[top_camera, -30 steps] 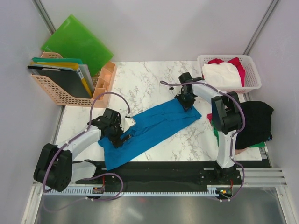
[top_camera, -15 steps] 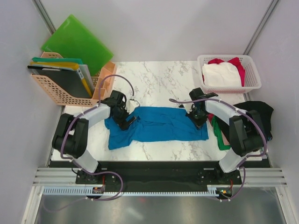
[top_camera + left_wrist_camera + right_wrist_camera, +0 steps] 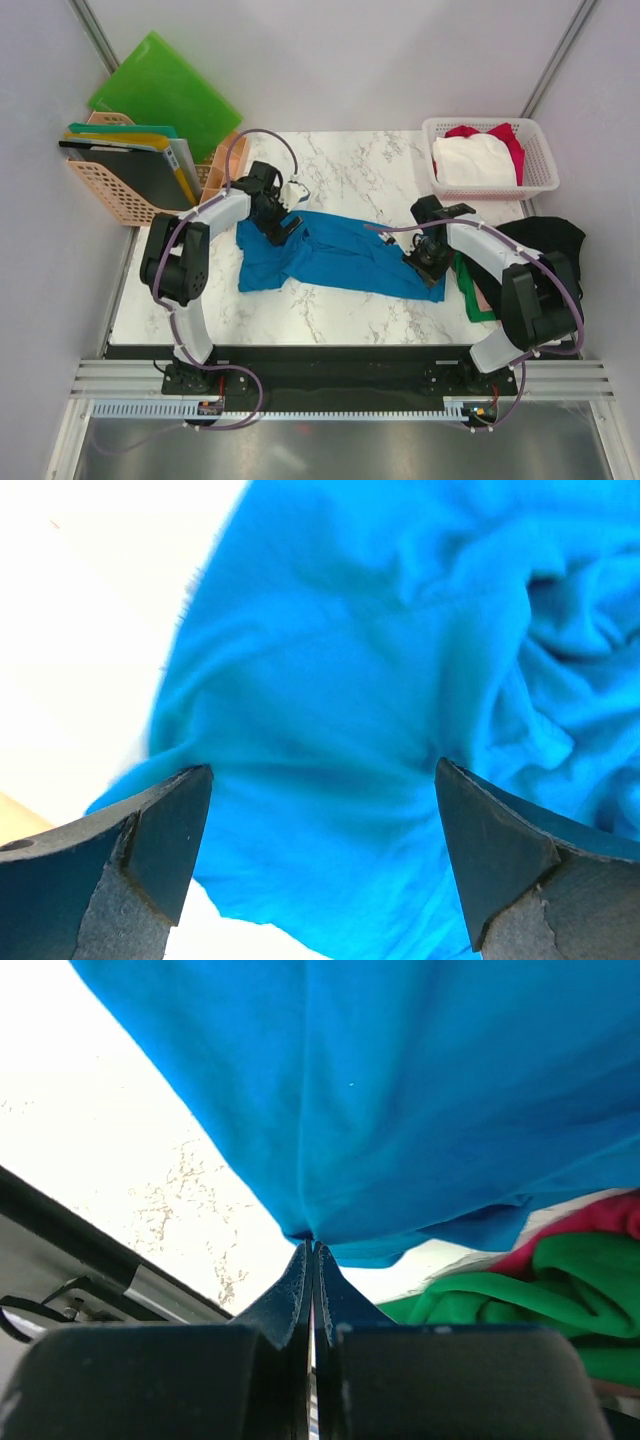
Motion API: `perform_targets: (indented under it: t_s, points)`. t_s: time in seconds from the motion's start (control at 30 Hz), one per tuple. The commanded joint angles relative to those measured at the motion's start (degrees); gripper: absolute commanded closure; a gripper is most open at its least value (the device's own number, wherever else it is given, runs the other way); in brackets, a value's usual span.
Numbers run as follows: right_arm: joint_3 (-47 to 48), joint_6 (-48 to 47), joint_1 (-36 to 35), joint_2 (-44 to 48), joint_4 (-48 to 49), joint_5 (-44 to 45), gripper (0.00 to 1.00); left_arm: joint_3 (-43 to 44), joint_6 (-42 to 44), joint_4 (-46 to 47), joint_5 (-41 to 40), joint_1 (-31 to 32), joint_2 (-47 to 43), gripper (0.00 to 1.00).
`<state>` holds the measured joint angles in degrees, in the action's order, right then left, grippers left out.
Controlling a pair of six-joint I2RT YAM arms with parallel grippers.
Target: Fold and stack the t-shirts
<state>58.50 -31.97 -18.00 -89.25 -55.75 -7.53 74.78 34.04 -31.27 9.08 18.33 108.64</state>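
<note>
Blue t-shirt [image 3: 340, 258] (rumpled) in right claw [image 3: 313, 1250]

At least five shirts are counted: one blue shirt [image 3: 340, 262], one white [image 3: 472, 160], one red [image 3: 500, 132], one black [image 3: 545, 255], one green [image 3: 520, 1305]. One left end effector [image 3: 283, 228] and one right end effector [image 3: 428, 258] are seen. One basket [image 3: 540, 185], one rack [image 3: 110, 200] and one surface [image 3: 340, 165] are counted.
</note>
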Motion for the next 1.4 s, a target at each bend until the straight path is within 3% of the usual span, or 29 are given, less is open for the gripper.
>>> perform_targets:
  t_s: [0.0,0.17,0.3,0.53,0.7,0.73,0.77,0.8,0.83,0.9,1.1,1.37]
  points:
    - [-0.58,-2.49,-0.02,-0.04,-1.38,-2.75,1.0,7.37,1.64,-2.57,0.23,-0.05,1.57,0.0]
    - [-0.67,-2.58,-0.72,-0.48,-1.21,-5.04,1.0,13.27,0.41,-5.73,2.17,0.13,3.68,0.0]
    - [0.47,-2.58,-0.98,1.09,-0.94,-3.2,1.0,13.03,0.15,-7.14,2.17,0.13,3.51,0.0]
    - [5.57,-1.0,-0.9,5.32,-2.09,-1.53,1.0,1.69,-0.9,-7.58,2.69,0.31,-7.55,0.0]
    - [5.31,2.43,-0.81,2.51,5.73,2.09,1.0,-7.19,-2.05,-7.84,3.84,0.39,-15.73,0.0]
    - [5.74,2.7,-0.81,1.37,5.91,1.21,0.96,-8.07,-2.31,-7.84,3.75,0.39,-16.44,0.0]
    - [6.36,3.05,-0.81,-1.51,5.83,0.77,0.65,-9.29,-2.66,-7.84,3.58,0.31,-17.23,0.0]
    - [7.15,3.31,-0.81,-2.76,6.0,-0.02,0.46,-9.83,-2.93,-7.76,3.57,0.31,-17.67,0.0]
    - [7.24,3.31,-0.81,-3.73,6.26,-0.38,0.34,-10.35,-2.84,-7.76,3.49,0.31,-17.93,0.0]
    - [6.81,4.28,-0.81,-5.05,8.45,-0.47,0.2,-11.5,-3.1,-7.76,3.49,0.39,-18.64,0.0]
    - [6.1,5.07,-0.81,-7.33,11.01,-1.0,0.03,-12.03,-3.63,-6.62,3.75,0.39,-17.94,0.0]
    - [2.5,6.04,-0.81,-11.12,15.05,5.24,0.02,-14.22,-4.07,-4.51,2.17,0.48,-11.17,0.0]
